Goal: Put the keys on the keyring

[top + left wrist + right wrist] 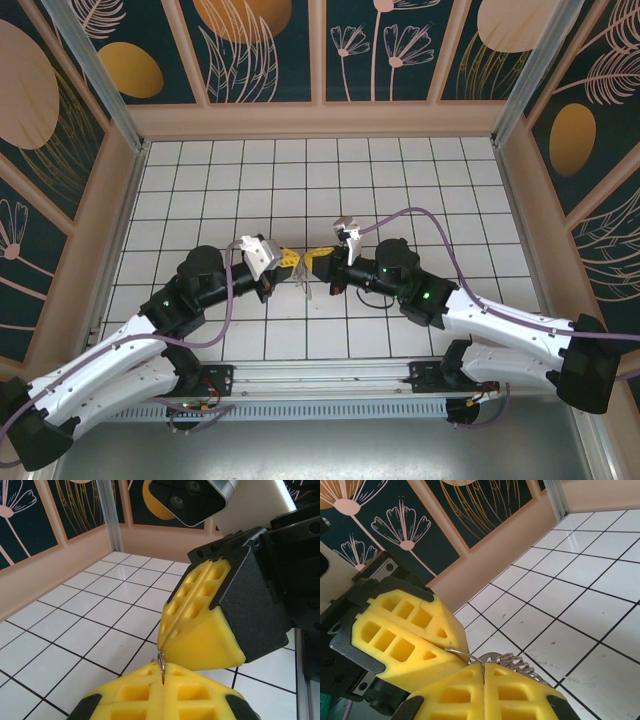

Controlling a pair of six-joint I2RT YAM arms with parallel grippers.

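My two grippers meet tip to tip above the middle of the tiled floor. The left gripper (289,260) (162,674) is shut on a thin metal wire (161,662) of the keyring. The right gripper (313,262) (483,669) is shut on the same keyring (465,656), whose wire runs from the left gripper's yellow fingers (410,635) into mine. A row of small plain metal keys (522,664) hangs on the ring just behind my right fingers. In the top view the ring (303,287) dangles below the fingertips. The keys named in the task are hidden.
White tiled floor (400,180) stretches behind and to both sides. Peach walls (320,120) with dark flower panels enclose it, and metal posts (95,70) stand at the back corners. A purple cable (420,212) loops over the right arm.
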